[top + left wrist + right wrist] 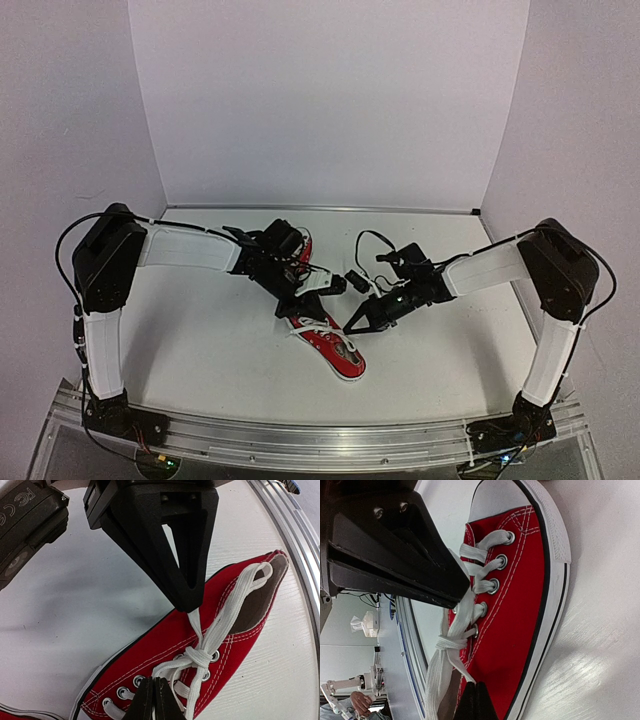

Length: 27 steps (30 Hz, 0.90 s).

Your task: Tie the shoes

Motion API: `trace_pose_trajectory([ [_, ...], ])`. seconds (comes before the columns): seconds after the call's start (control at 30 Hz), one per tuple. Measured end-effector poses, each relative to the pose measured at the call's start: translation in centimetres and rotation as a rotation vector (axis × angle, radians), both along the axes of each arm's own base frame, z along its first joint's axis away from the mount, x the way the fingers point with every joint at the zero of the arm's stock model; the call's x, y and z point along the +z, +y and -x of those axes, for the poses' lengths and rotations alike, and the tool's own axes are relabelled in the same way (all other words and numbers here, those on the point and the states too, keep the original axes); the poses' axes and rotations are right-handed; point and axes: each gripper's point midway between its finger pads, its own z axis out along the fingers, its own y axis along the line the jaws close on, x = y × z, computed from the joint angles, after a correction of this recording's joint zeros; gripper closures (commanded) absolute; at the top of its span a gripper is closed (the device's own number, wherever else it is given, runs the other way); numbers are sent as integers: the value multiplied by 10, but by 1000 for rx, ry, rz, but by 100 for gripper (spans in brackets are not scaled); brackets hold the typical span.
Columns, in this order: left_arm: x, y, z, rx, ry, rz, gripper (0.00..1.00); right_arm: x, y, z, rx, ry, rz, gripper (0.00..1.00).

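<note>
One red shoe (335, 350) with white laces lies between my grippers, toe toward the far side. Its laces are crossed in a knot (200, 656), which also shows in the right wrist view (447, 642). My left gripper (293, 303) is shut on a lace strand over the eyelets (153, 700). My right gripper (353, 323) is shut on another lace strand near the shoe's heel opening (476, 700). A flat lace loop (252, 580) lies over the shoe's opening. The second red shoe (303, 245) lies behind the left wrist, mostly hidden.
An aluminium rail (320, 435) runs along the near table edge, close to the shoe's heel (295, 540). White walls close off the back and sides. A black cable (372, 245) loops above the right wrist.
</note>
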Motion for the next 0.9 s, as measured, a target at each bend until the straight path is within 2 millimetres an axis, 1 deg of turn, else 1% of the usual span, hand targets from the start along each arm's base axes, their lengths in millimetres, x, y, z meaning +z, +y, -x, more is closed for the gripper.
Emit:
trace_pose_trajectory([
  [0.07, 0, 1, 0, 0, 2, -3, 78, 0, 0, 0, 0, 0, 0, 100],
  [0.13, -1, 1, 1, -3, 1, -5, 75, 0, 0, 0, 0, 0, 0, 100],
  [0.23, -1, 1, 1, -2, 2, -7, 75, 0, 0, 0, 0, 0, 0, 100],
  [0.37, 1, 1, 1, -3, 5, -11, 78, 0, 0, 0, 0, 0, 0, 100],
  [0.6, 7, -4, -6, -7, -23, -1, 74, 0, 0, 0, 0, 0, 0, 100],
  [0.8, -3, -3, -7, -6, -19, -31, 73, 0, 0, 0, 0, 0, 0, 100],
  [0.87, -8, 0, -6, -8, -8, -48, 74, 0, 0, 0, 0, 0, 0, 100],
  [0.9, -11, 0, -5, -9, -3, -55, 77, 0, 0, 0, 0, 0, 0, 100],
])
